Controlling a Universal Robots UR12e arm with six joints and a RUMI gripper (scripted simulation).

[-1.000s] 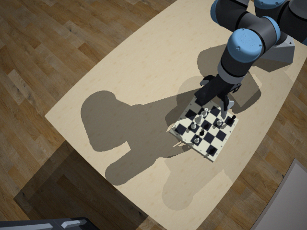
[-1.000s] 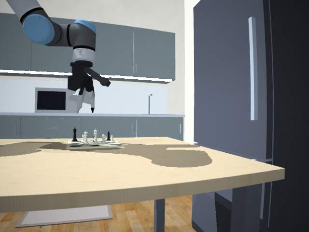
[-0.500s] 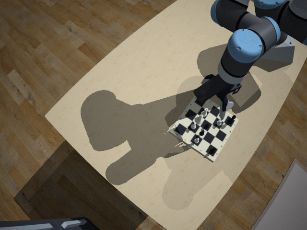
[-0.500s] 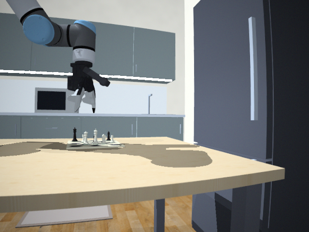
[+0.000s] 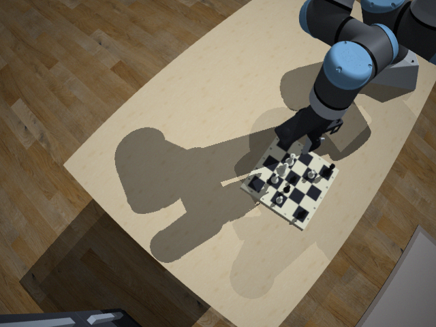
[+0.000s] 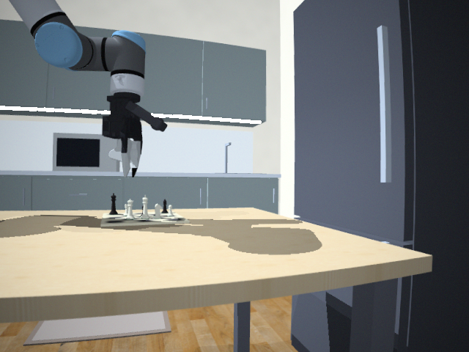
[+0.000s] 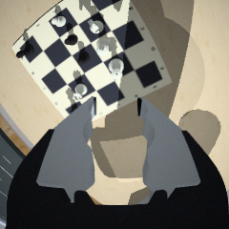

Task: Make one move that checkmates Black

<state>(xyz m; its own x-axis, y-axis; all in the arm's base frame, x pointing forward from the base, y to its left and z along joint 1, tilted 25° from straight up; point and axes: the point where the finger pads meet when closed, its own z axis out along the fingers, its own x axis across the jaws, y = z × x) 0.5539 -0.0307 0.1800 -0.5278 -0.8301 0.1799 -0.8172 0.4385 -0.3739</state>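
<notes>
The small chessboard lies on the table with several white and black pieces upright on it. A tall white piece stands near the middle. The black king stands on an edge square. A black pawn stands among the white pieces. My gripper hangs well above the board's edge nearest the arm's base. Its fingers are drawn in to a narrow gap with nothing between them.
The board sits toward one end of a long pale wooden table. A tall dark fridge stands to the right of the table, and kitchen cabinets line the back wall.
</notes>
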